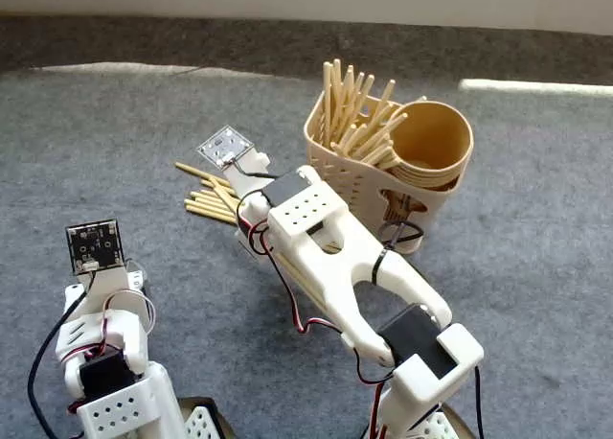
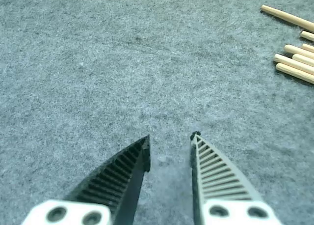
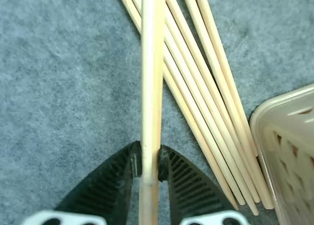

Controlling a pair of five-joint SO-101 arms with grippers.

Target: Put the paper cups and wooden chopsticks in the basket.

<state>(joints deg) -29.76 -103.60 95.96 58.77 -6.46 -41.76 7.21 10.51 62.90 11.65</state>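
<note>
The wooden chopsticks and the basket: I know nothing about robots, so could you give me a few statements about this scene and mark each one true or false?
1. The right gripper is shut on a pale wooden chopstick. True.
2. Several loose chopsticks lie on the grey carpet beside the cream perforated plastic basket. True.
3. The basket is empty. False: it holds stacked tan paper cups and a bunch of upright chopsticks.
4. The left gripper holds a paper cup. False: it is open over bare carpet and holds nothing.
</note>
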